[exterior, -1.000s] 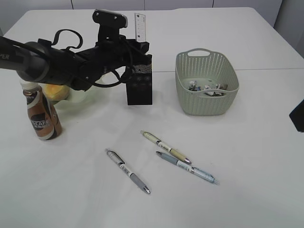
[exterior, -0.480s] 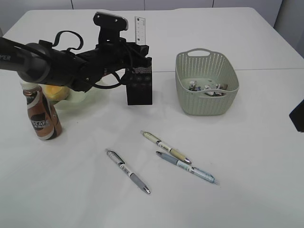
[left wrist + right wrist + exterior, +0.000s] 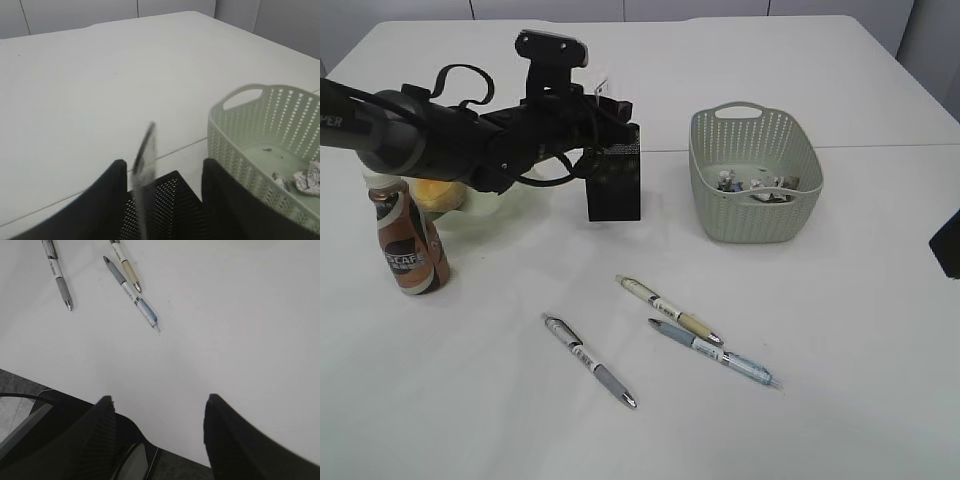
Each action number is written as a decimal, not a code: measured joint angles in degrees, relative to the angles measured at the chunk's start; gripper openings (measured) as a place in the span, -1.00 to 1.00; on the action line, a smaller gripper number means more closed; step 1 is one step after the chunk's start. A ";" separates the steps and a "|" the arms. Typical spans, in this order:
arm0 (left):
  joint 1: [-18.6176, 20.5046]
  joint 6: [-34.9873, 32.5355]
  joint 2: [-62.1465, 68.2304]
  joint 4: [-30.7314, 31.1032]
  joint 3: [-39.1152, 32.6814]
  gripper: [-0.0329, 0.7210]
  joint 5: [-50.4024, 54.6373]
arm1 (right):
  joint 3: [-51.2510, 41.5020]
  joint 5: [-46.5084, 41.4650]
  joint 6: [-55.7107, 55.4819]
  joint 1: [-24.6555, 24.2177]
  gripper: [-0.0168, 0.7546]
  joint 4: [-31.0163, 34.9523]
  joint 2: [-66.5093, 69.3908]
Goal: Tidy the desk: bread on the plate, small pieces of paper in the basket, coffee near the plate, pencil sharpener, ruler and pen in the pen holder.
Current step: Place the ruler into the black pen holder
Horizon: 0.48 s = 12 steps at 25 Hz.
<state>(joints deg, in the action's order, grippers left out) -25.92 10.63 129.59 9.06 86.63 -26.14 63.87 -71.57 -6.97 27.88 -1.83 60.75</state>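
— Where's your ruler?
— Standing tilted in the pen holder, between your left jaws, which stand apart, not touching it.
— Around it?
— Basket at three o'clock. Right jaws parted, empty, over the surface.

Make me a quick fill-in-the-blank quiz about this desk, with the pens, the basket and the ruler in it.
1. The number of pens lying loose on the desk is ____.
2. The crumpled paper pieces lie inside the ____.
3. The clear ruler stands tilted between the left hand's fingers, its lower end in the black mesh ____.
4. The coffee bottle has a cap colored ____.

Missing words: three; basket; pen holder; white
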 joint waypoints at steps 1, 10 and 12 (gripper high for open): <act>0.00 0.00 0.00 -0.41 0.00 0.07 0.00 | 0.00 0.00 0.00 0.00 0.13 0.00 0.00; 0.00 0.00 0.00 -1.15 0.00 0.12 0.24 | 0.00 0.00 0.00 0.00 0.13 0.00 0.00; 0.00 0.00 -0.36 -1.15 0.00 0.12 0.35 | 0.00 0.00 0.00 0.00 0.12 0.00 0.00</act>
<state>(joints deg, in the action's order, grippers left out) -25.92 10.63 129.23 7.91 86.63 -25.79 63.87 -71.57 -6.97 27.88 -1.83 60.75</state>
